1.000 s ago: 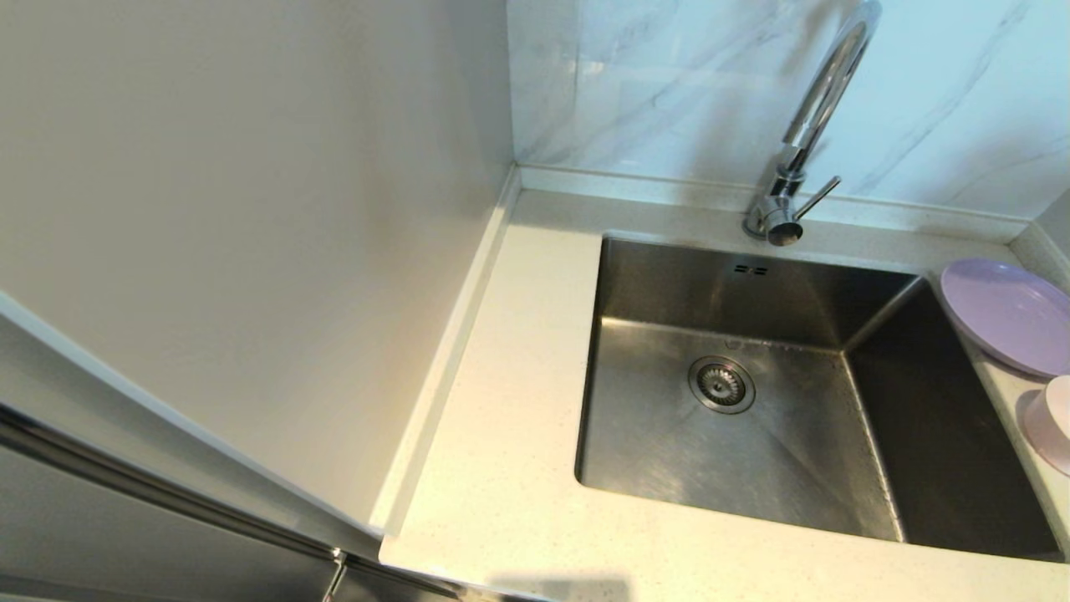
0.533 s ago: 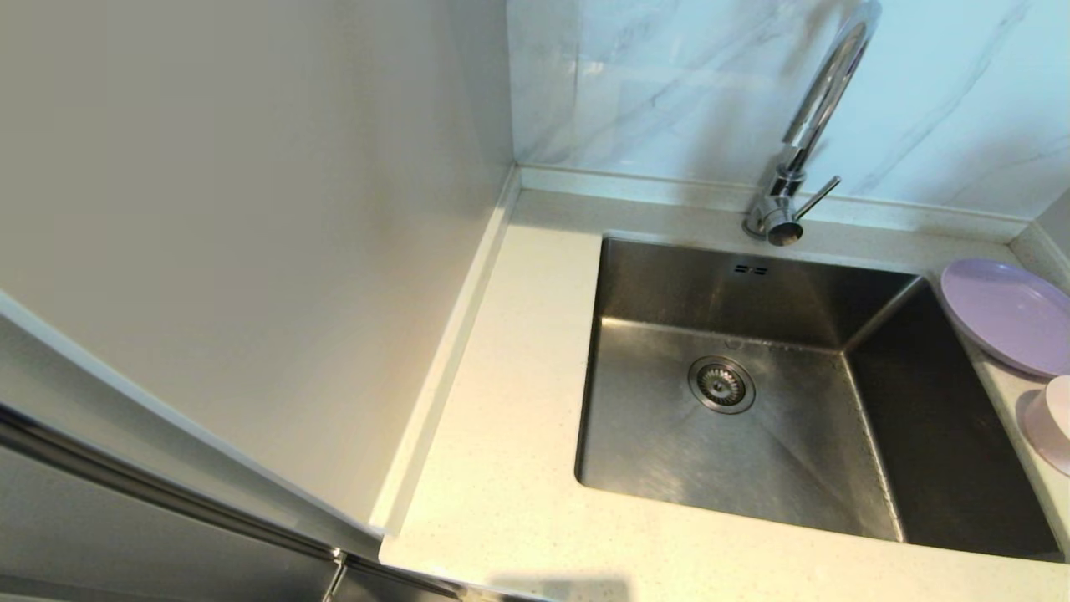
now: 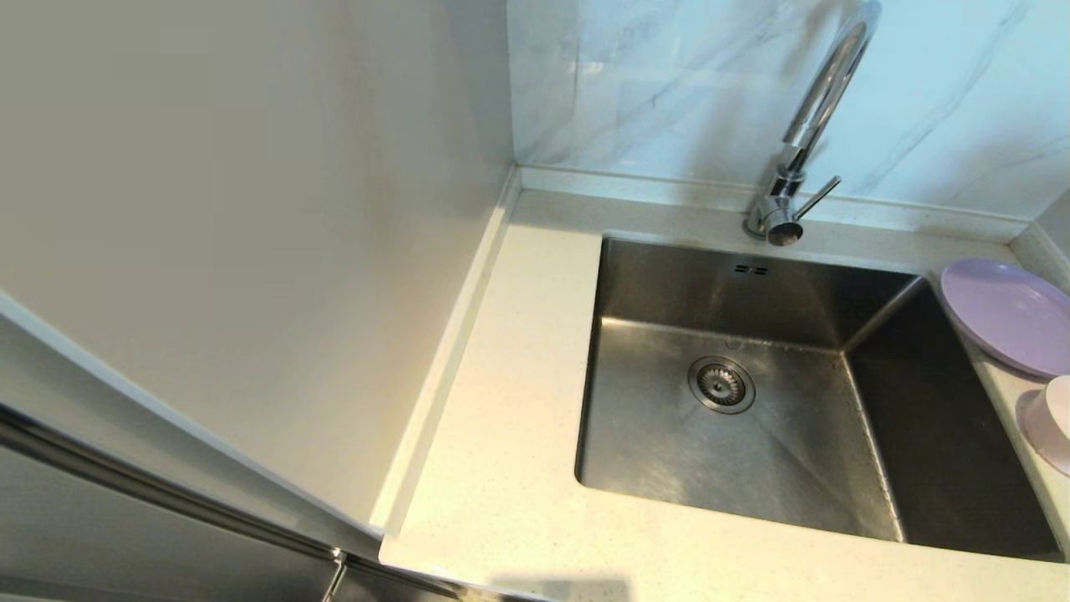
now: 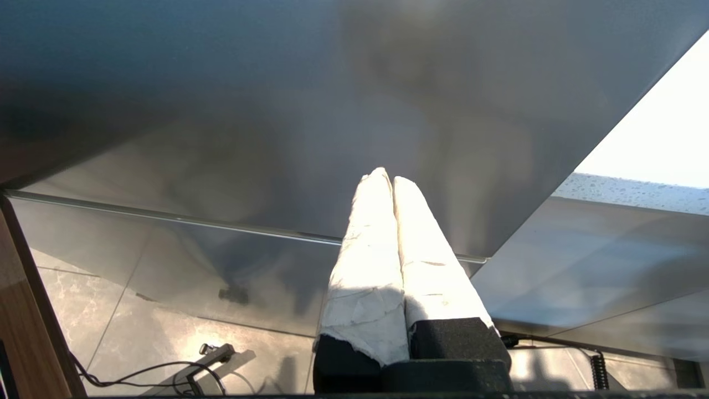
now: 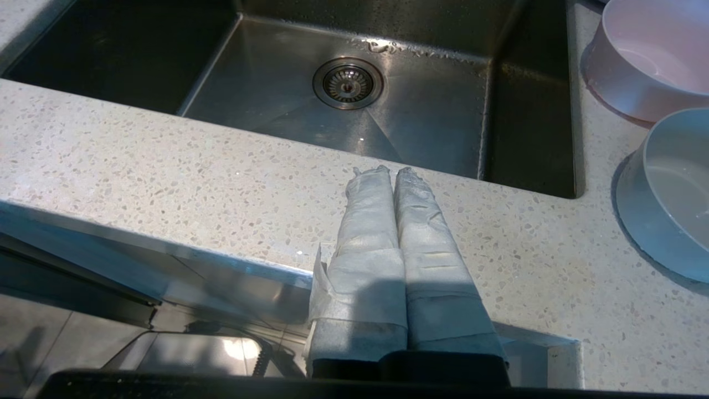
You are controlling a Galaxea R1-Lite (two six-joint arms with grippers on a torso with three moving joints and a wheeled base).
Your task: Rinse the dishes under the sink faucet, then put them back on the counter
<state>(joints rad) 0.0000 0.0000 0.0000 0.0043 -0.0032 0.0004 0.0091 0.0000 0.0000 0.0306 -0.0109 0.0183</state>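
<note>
Here the sink (image 3: 752, 401) sits empty, only its strainer drain (image 3: 721, 385) showing on the steel floor, with droplets along the back wall in the right wrist view. The faucet (image 3: 815, 117) stands behind it; no stream of water shows. On the surface (image 3: 501, 401) to the sink's right lie the lilac plate (image 3: 1007, 313) and, nearer the robot, the pink bowl (image 3: 1053, 422), both empty. A grey bowl (image 5: 670, 194) stands just beside the pink one, also empty. The right gripper (image 5: 388, 173) hangs over the front edge of the surface, jaws together. The left gripper (image 4: 385, 180) is low beside a steel panel (image 4: 221, 138), jaws together, holding nothing.
</note>
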